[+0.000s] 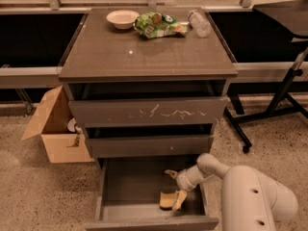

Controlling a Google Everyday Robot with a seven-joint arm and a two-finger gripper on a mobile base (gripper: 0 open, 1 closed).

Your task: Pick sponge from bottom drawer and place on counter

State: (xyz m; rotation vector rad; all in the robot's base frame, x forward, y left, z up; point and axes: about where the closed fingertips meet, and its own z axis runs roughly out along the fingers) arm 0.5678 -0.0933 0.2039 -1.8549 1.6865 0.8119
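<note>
Item 1. The bottom drawer (126, 186), the lowest dark grey drawer with a grey inner tray, stands pulled out from the cabinet. The 2 drawers above it, the narrow dark grey middle drawer (149, 146) and the white-scratched dark grey top drawer (144, 112), are slightly pulled out.

Item 2. The small yellow foam sponge (166, 200) lies on the tray floor of the bottom drawer, toward the front right, near the front wall.

Item 3. The white robot arm (252, 196) reaches in from the lower right. Its 2-finger gripper (174, 187) is inside the bottom drawer, low over the tray. The jaws stand spread wide; 1 finger points toward the drawer's back, and the other finger (180, 199) sits just beside the sponge's right edge. Nothing is clamped between them.

Item 4. The glossy grey-brown counter (144, 57) carries 3 objects along its far edge: a small white bowl (122, 18), a crumpled green snack bag (158, 25) and a clear plastic bottle (198, 23) lying on its side.

Item 5. An open cardboard box (52, 129) sits on the floor to the cabinet's left. A black side table (284, 8) stands at the right.
</note>
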